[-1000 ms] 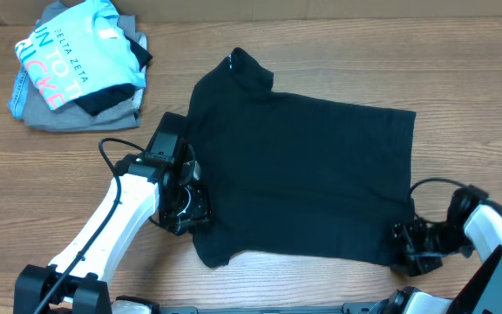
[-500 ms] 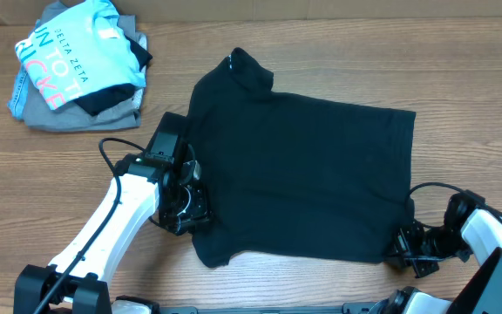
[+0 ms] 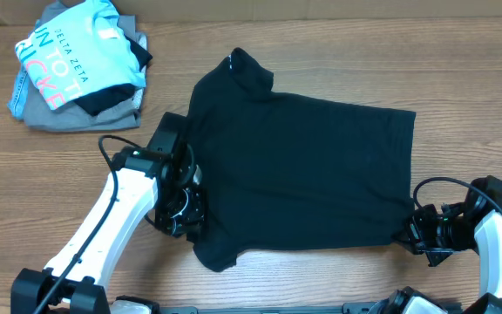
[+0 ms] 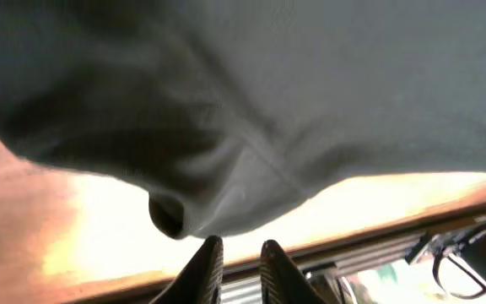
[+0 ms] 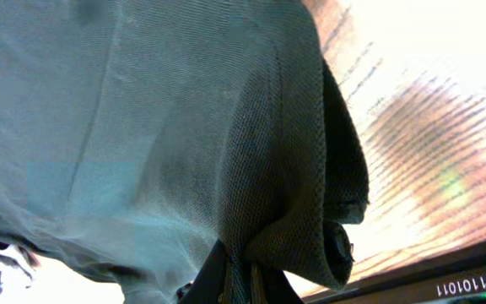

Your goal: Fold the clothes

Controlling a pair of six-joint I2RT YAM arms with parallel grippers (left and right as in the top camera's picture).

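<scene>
Overhead, the left gripper [image 3: 181, 216] loses its tips against the shirt [image 3: 303, 174] near the table's [image 3: 321, 283] front edge. Its wrist view is blurred, so a pinch cannot be told. The right gripper [image 5: 236, 283] is buried in bunched cloth. The shirt's white mark [image 3: 231, 61] is unreadably small. The blue shirt [image 3: 59, 61] covers most of the grey garment [image 3: 81, 118].

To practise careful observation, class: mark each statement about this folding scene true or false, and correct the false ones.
1. The black T-shirt lies spread out on the table. True.
2. The right gripper is open above bare wood. False: it is shut on the T-shirt's corner.
3. The light blue shirt tops a separate pile. True.
4. The left gripper is at that pile. False: it is at the black T-shirt's edge.
</scene>
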